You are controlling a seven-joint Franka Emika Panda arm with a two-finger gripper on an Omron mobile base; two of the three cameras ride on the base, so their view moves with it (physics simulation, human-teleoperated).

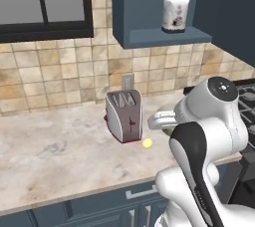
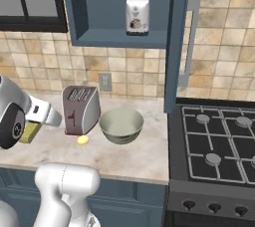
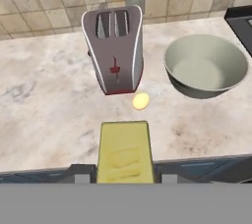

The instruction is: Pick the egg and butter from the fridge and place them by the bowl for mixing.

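The butter [image 3: 123, 152] is sitting clamped between the 2 fingers [image 3: 162, 178], which are closing on its sides; its long axis is running straight ahead from the hand toward the back wall, and the stick is hanging above the front part of the counter [image 3: 44, 120], not yet set down. Left of the line ahead, open marbled counter is stretching away bare. Directly in front of the butter's far end the egg [image 3: 141, 101] is already lying on the counter, just before the foot of the silver toaster [image 3: 114, 51]. Further right the bowl [image 3: 205, 66] is standing close beside the toaster, and beyond it the stove [image 2: 219, 146] is beginning. Judging from this, the drop spot is lying ahead and to the right, in the free patch between egg and bowl; the counter's front edge is running close below the fingers.
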